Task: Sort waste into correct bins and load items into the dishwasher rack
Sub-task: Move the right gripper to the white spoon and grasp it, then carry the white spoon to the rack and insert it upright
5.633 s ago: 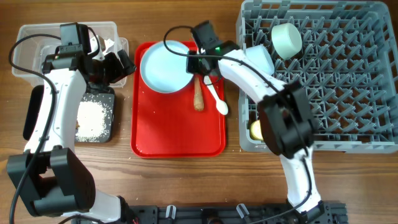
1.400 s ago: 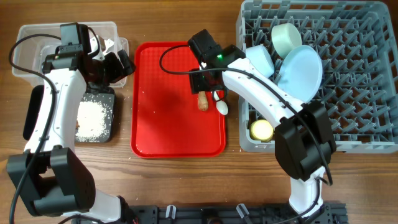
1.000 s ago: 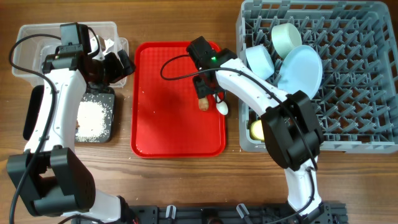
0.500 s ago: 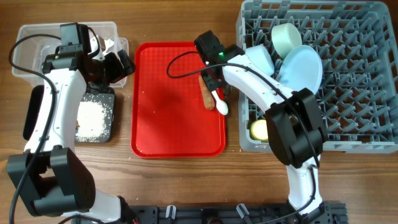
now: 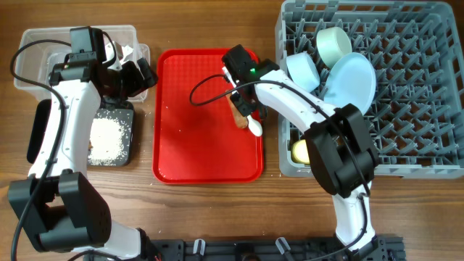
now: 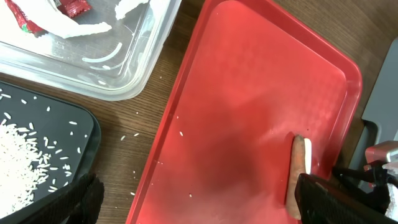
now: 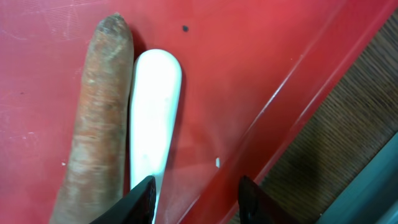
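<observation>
The brown-orange carrot stick (image 5: pixel 238 116) and the white plastic spoon (image 5: pixel 254 127) lie side by side at the right edge of the red serving tray (image 5: pixel 196 145). My right gripper (image 5: pixel 243 100) hovers low over them, partly open and empty. In the right wrist view (image 7: pixel 196 199) the spoon handle (image 7: pixel 153 118) runs towards its left finger, with the carrot (image 7: pixel 96 124) just left of it. My left gripper (image 5: pixel 136 76) is open and empty (image 6: pixel 199 205) over the gap between the bins and the tray. The plate (image 5: pixel 351 80), light blue bowl (image 5: pixel 303 71), green bowl (image 5: pixel 333 43) and yellow cup (image 5: pixel 299 151) are in the grey rack (image 5: pixel 420 145).
The clear tub (image 5: pixel 32 58) at the far left holds the red-and-white wrapper (image 6: pixel 68 7). The black tray (image 5: pixel 131 134) in front of it holds white rice (image 5: pixel 107 138). Loose grains lie on the wood and on the red tray (image 6: pixel 180 132). The rack wall stands close to the tray's right edge.
The plate went from the red tray into the rack. My right gripper came back over the carrot and spoon and nudged them to a slant. The left arm has not moved.
</observation>
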Tool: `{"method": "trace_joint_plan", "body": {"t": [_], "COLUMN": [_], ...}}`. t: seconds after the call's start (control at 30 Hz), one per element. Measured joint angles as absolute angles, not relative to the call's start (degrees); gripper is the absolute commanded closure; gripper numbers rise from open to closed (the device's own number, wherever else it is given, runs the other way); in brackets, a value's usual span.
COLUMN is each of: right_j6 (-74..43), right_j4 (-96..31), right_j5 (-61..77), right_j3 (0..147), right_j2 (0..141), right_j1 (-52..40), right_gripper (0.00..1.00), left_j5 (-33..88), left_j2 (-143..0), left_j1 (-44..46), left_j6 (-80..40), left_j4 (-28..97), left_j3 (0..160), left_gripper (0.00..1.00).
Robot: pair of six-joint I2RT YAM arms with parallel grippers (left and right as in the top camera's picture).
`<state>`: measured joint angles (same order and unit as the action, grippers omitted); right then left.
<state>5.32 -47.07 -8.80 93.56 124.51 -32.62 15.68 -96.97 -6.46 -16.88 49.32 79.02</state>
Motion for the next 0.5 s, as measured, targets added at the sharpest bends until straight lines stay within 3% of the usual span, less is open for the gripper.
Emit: {"method": "trace_joint_plan", "body": {"t": [0.5], "right_j6": [7.0], "right_j4": [-50.2], "right_j5": [1.5], "right_j3": [93.0], "right_j2": [124.5], "right_j1": [-32.7], "right_gripper": [0.53], "left_j5": [15.7], "left_j2": [-97.0], "left_j1": [-6.5], "left_j6": [-16.9], "left_j4": [49.3], "left_j3": [79.0], "left_gripper": [0.00]}}
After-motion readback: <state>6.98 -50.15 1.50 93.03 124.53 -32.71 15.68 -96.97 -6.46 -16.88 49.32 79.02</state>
